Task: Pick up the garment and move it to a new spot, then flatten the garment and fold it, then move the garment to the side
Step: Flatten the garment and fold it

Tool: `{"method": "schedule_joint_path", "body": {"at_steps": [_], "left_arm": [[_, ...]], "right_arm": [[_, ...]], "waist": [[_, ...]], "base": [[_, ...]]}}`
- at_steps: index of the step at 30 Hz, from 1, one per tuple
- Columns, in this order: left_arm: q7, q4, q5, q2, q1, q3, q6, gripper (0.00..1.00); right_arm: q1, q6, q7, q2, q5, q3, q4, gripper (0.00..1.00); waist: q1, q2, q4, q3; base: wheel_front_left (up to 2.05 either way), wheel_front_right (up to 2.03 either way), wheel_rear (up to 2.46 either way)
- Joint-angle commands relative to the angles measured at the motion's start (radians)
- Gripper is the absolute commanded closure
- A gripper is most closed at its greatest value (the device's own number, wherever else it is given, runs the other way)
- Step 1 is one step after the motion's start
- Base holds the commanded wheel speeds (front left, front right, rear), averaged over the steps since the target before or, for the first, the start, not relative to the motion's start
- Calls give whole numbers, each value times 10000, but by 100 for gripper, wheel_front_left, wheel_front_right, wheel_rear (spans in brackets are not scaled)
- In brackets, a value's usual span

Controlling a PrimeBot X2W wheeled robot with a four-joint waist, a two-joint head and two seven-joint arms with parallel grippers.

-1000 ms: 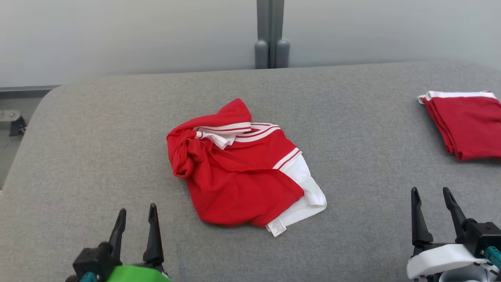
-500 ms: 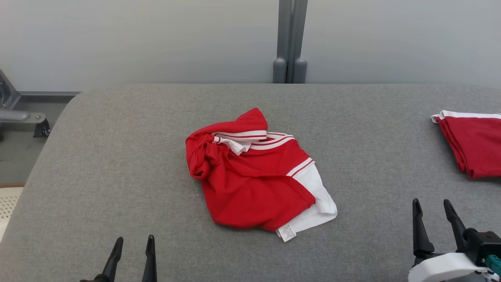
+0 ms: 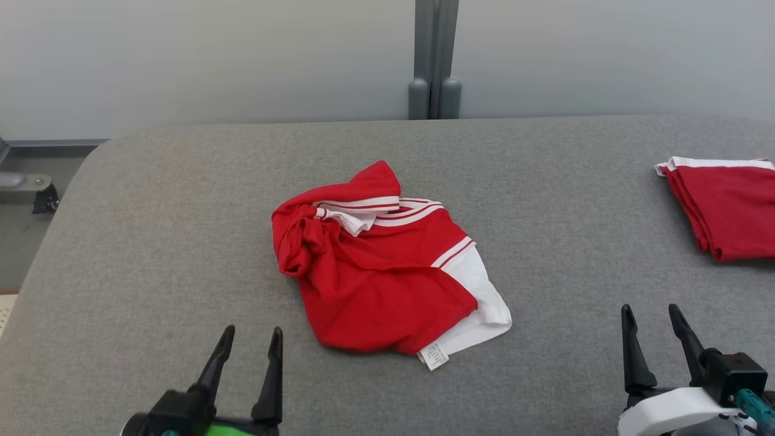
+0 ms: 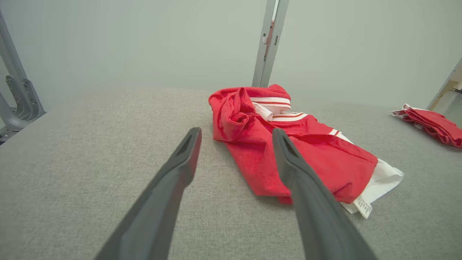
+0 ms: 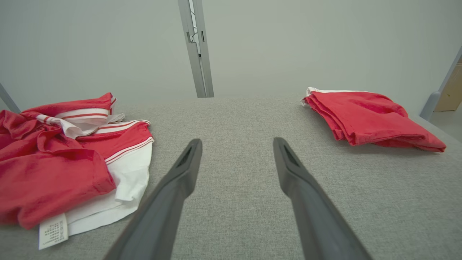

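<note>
The garment (image 3: 381, 272) is a crumpled red shirt with white panels and striped trim, lying in a heap in the middle of the grey table (image 3: 151, 200). Its care label points toward me. In the left wrist view the garment (image 4: 288, 144) lies just ahead and to the right of the fingers. My left gripper (image 3: 251, 336) is open near the front edge, to the left of the heap and apart from it. My right gripper (image 3: 651, 315) is open at the front right, well clear of the cloth. The right wrist view has the garment (image 5: 65, 159) at its left.
A second red garment (image 3: 723, 206), folded, lies at the table's right edge; the folded garment (image 5: 364, 119) is ahead and right of my right gripper. A grey post (image 3: 433, 60) stands behind the table against a pale wall. Metal brackets (image 3: 30, 188) stand off the table's left end.
The head camera has shifted, so the whole scene has slid about. My left gripper has come up and to the right, nearer the heap. The garment lies as before.
</note>
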Motion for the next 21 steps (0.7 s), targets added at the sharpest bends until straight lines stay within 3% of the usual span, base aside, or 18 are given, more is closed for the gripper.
{"method": "schedule_joint_path", "body": {"at_steps": [1,6,14,18,21], "left_arm": [[-29,17,-34,119,-390,-214,-42,0],[-19,421,-199,398,-1791,-1463,-40,0],[28,2022,-906,863,-4485,-4293,-36,0],[515,2856,-1423,780,-5718,-4937,-36,0],[1451,3742,-1406,666,-6530,-5032,26,0]], "right_arm": [[-163,-15,0,-22,-76,50,-7,0],[-466,-15,0,-24,-115,209,-105,0],[-1036,-15,0,-24,60,446,-108,0],[-1318,-15,0,-24,136,547,-154,0],[-1524,-15,0,-22,220,661,-214,0]], "waist": [[0,0,-207,167],[0,0,-667,712],[0,0,-1562,1629],[0,0,-1910,2112],[0,0,-2121,2505]], "base": [[0,0,0],[0,0,0],[0,0,0],[0,0,0],[0,0,0]]}}
